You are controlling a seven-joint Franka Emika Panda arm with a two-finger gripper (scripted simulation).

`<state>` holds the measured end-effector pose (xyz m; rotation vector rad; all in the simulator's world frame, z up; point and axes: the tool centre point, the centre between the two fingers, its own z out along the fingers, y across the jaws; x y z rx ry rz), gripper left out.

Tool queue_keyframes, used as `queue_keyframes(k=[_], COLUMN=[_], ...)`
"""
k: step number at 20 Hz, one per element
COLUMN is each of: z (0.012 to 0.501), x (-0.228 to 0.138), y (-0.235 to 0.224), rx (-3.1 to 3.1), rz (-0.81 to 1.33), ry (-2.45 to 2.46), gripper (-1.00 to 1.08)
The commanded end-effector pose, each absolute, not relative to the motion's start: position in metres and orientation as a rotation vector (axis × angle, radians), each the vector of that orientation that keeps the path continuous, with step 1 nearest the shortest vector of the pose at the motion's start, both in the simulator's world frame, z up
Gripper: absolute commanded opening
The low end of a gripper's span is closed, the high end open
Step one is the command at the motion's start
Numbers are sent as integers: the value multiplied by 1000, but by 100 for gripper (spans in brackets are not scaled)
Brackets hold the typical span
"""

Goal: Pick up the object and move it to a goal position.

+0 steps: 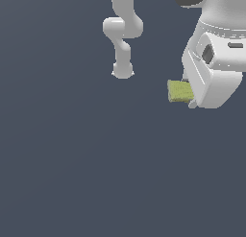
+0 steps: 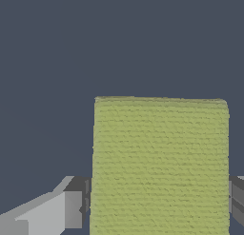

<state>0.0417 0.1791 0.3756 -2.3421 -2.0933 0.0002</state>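
Note:
The object, a yellow-green textured block (image 1: 178, 91), shows in the exterior view at the right, sticking out from under the white gripper hand. My gripper (image 1: 189, 95) sits over it, and its fingers are mostly hidden by the hand. In the wrist view the block (image 2: 159, 148) fills the space between the two fingers (image 2: 76, 208), which press against its two sides. The gripper (image 2: 159, 208) is shut on the block. No goal marker shows in either view.
The arm's white links and base (image 1: 122, 34) stand at the top middle of the exterior view. The surface (image 1: 72, 159) is a plain dark blue-grey.

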Motion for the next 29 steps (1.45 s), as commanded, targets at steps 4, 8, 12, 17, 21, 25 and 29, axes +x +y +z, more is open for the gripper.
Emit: queue_keyframes(k=[4, 8, 12, 17, 21, 25, 29], z=[421, 446, 464, 478, 484, 487, 488], x=[39, 39, 39, 39, 39, 40, 40], y=[194, 202, 208, 213, 215, 217, 217], rx=[-2344, -2344, -2345, -2346, -2346, -2346, -2346], rz=[0, 0, 0, 0, 0, 0, 0], ry=[-2091, -2090, -2089, -2089, -2089, -2089, -2089], gripper=[-100, -100, -100, -100, -100, -100, -100])
